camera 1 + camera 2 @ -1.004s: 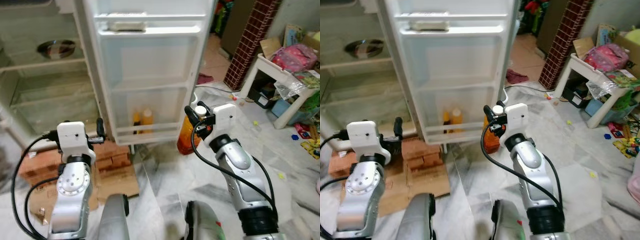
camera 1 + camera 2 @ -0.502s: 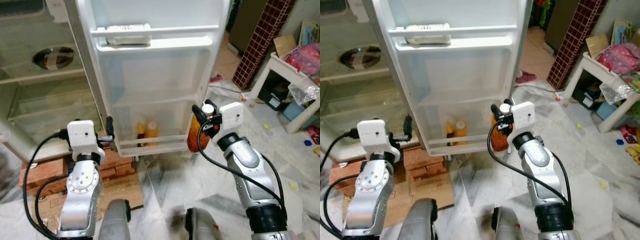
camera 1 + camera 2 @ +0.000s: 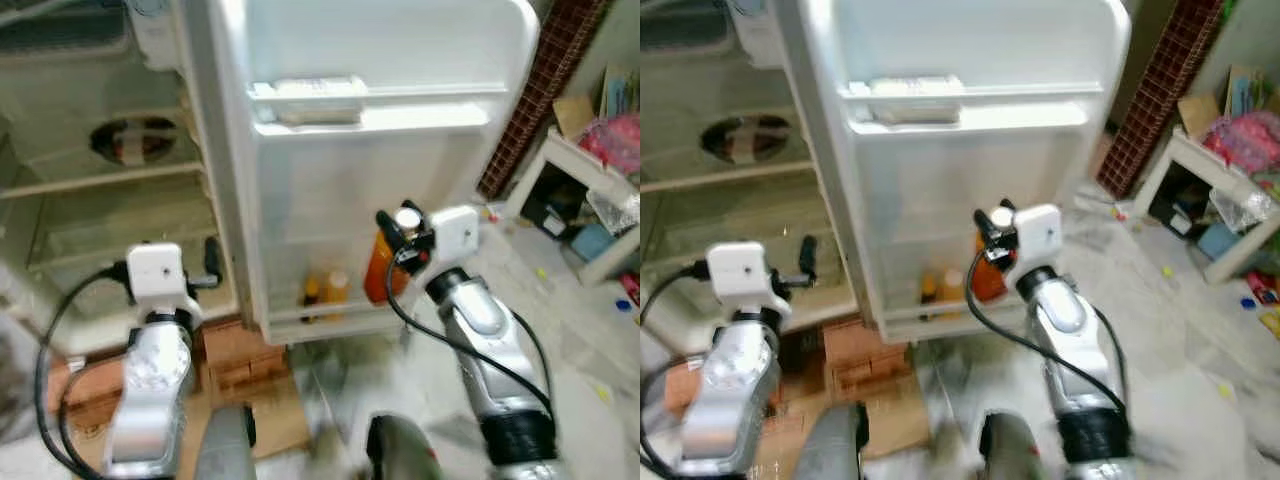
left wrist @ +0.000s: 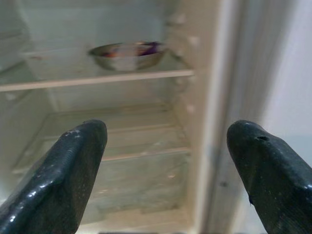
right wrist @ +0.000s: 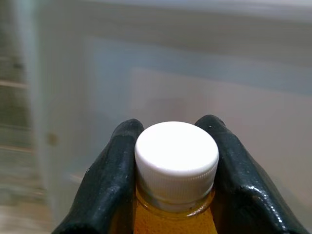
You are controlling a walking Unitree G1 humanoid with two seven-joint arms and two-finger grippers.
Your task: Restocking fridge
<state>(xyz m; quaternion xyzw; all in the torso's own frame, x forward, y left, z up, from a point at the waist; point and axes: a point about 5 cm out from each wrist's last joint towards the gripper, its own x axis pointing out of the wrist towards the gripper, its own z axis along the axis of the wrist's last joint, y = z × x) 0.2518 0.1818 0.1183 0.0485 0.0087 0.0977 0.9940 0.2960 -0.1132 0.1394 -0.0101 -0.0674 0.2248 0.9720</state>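
An orange bottle (image 3: pixel 381 270) with a smooth white ribbed cap stands upright, long axis vertical, clamped at the neck by the right tool (image 5: pixel 173 161) in front of the open white fridge door (image 3: pixel 370 160). Two smaller bottles (image 3: pixel 325 290) sit in the door's bottom shelf. The left tool (image 4: pixel 165 165), fingers spread apart, faces the fridge interior, where a round metal bowl (image 4: pixel 127 53) rests on a shelf.
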